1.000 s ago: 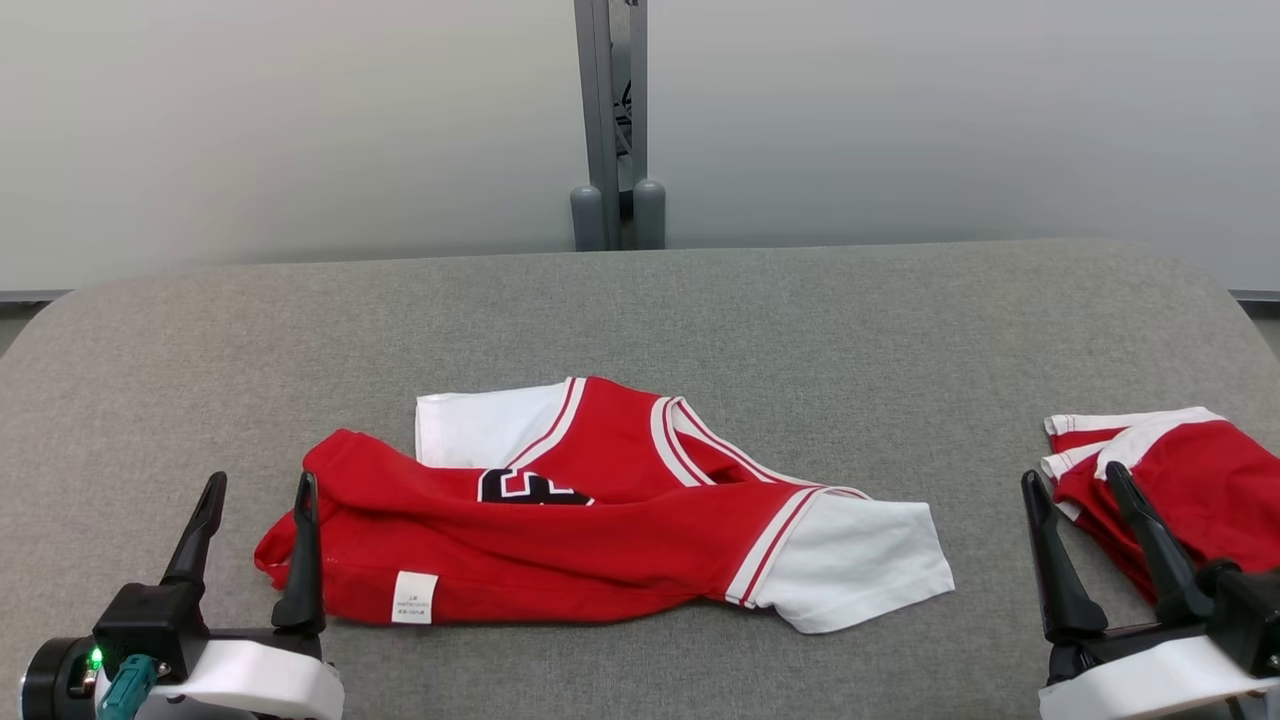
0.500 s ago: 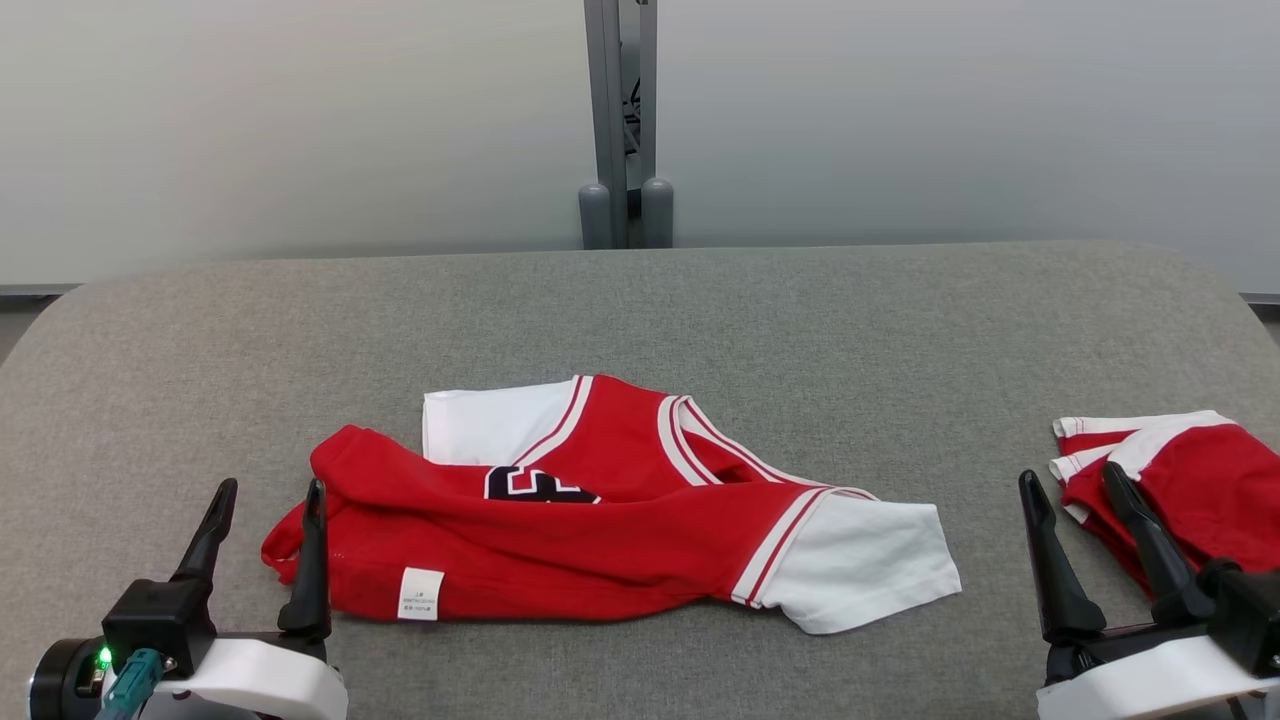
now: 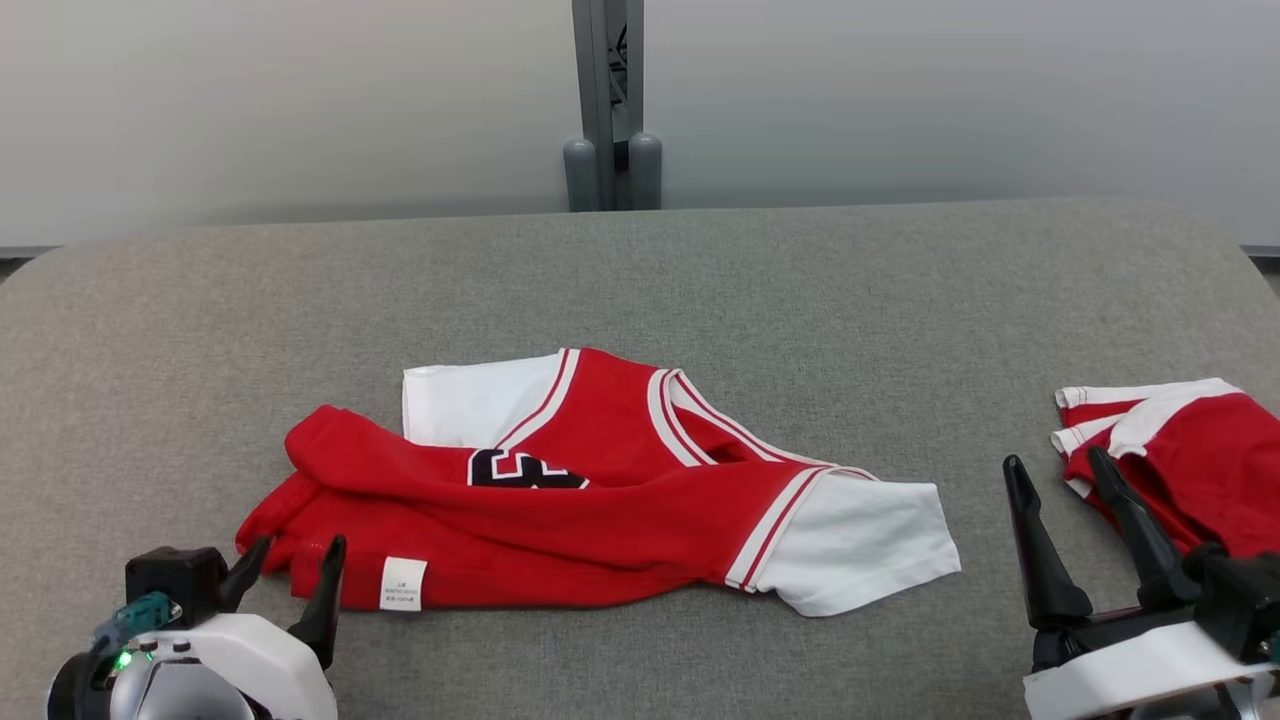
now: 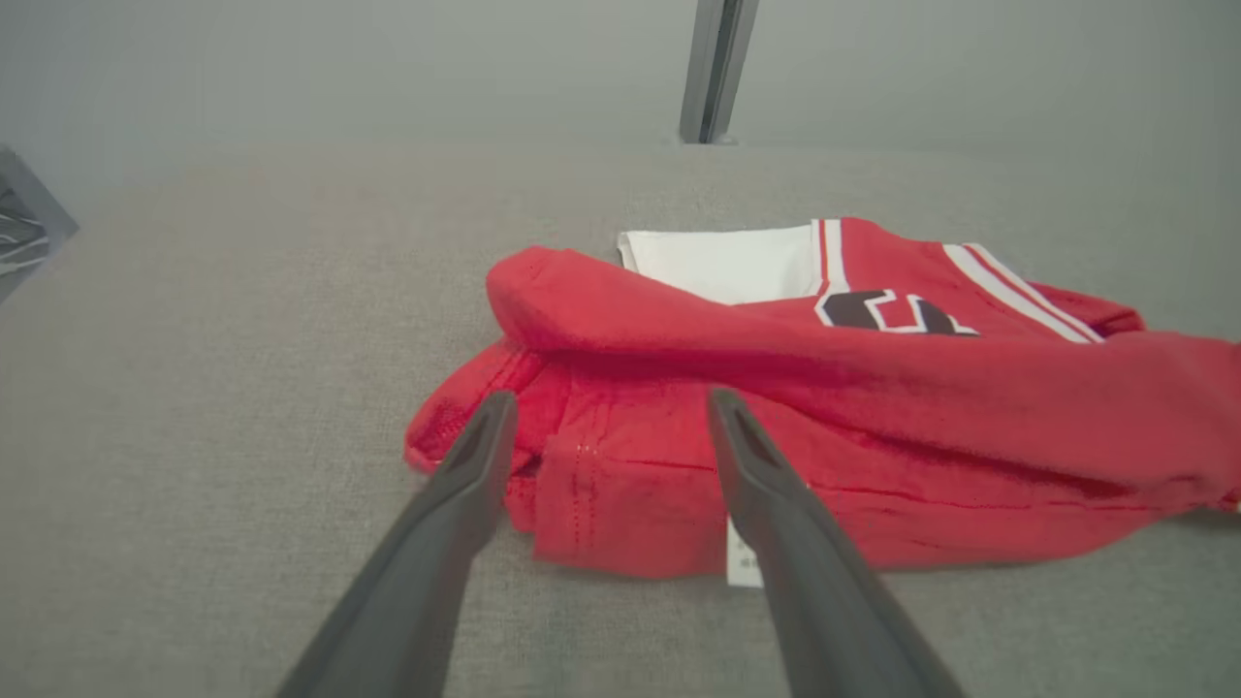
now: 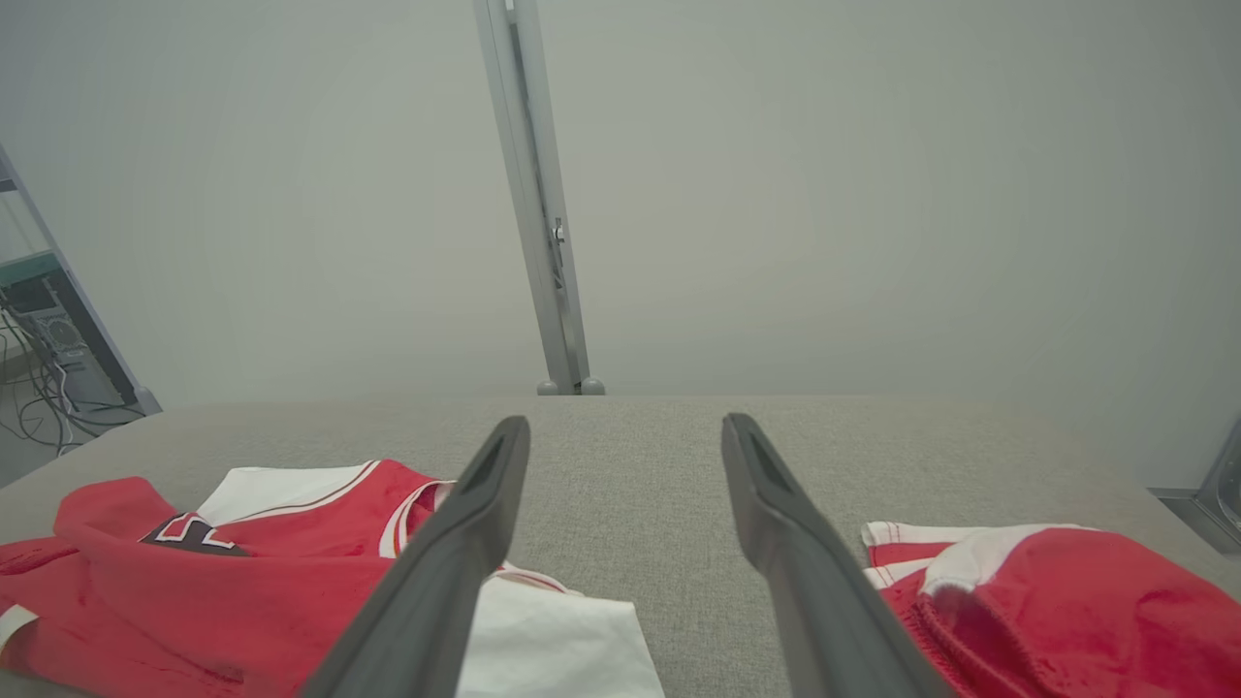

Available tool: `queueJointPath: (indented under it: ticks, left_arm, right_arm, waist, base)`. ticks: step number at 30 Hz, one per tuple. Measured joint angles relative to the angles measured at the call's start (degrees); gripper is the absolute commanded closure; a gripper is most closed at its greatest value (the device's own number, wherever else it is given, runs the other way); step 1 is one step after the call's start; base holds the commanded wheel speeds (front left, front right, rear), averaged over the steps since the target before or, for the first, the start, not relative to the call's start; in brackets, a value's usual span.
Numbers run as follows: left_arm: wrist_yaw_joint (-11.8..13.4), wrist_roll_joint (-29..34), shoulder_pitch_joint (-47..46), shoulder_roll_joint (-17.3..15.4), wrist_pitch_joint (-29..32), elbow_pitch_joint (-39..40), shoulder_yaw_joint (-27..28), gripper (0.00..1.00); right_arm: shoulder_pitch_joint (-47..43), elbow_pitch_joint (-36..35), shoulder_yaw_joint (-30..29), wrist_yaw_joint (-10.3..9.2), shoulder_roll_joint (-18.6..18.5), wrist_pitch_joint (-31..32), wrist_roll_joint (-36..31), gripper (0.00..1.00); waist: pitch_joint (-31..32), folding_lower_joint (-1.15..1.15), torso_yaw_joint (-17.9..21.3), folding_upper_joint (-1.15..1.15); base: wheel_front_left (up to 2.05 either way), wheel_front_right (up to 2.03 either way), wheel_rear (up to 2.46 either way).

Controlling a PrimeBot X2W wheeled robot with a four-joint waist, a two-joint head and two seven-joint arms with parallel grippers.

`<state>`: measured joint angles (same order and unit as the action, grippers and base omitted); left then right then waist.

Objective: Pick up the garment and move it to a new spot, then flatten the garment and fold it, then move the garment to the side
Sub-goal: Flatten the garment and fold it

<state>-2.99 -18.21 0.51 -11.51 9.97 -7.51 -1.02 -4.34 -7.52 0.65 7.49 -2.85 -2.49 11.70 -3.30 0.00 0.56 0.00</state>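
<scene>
Garment (image 3: 600, 520): red jersey with white sleeves, lying crumpled on the grey padded table (image 3: 700, 290), left of centre in the head view; not flat, the lower body is bunched and rolled up over the chest so that only part of the black print (image 3: 520, 470) shows; one white sleeve (image 3: 870, 545) is spread out toward the right, the other lies flat at the far left of the shirt; a white care label (image 3: 403, 583) faces up on the near hem.

Left gripper (image 3: 300, 560): low at the garment's near-left corner; fingers spread apart, nothing pinched between them; in the left wrist view the two fingers straddle the folded hem corner, with the label just beside the right-hand finger; tips look to be at or just over the cloth, but I can't confirm contact from either angle.

Right gripper (image 3: 1053, 460): fingers wide apart, holding nothing; it sits over bare table between the garment's right sleeve and a second red-and-white bundle (image 3: 1190, 470) at the table's right edge; well apart from the sleeve, while the bundle lies just behind its outer finger in the head view; the right wrist view has the jersey at lower left and the bundle at lower right, with grey table between the fingers.

Grey post (image 3: 603, 100) stands behind the table's far edge, against a pale wall.
</scene>
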Motion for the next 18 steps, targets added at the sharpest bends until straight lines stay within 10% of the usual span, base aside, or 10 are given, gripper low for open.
queueJointPath:
  ticks: [16,17,18]
  left_arm:
    - [-3.1,-7.6,-4.6,-3.9,8.9,-6.1,0.1,0.00]
    - [-3.2,-7.6,-4.7,-4.1,8.9,-6.1,0.0,0.16]
    - [-3.3,-7.7,-4.7,-4.2,8.9,-6.1,-0.2,0.58]
  right_arm:
    - [2.5,1.1,0.4,0.00,0.0,-1.1,0.4,0.00]
    - [2.5,1.2,0.4,0.00,0.0,-1.2,0.4,0.00]
    - [2.6,1.4,0.4,0.00,0.0,-1.3,0.4,0.00]
  waist:
    - [-4.7,0.00,2.2,0.00]
    - [-4.8,0.00,2.2,0.00]
    - [-4.9,0.00,2.1,0.00]
  base:
    - [0.00,0.00,0.00]
    - [0.00,0.00,0.00]
    - [0.00,0.00,0.00]
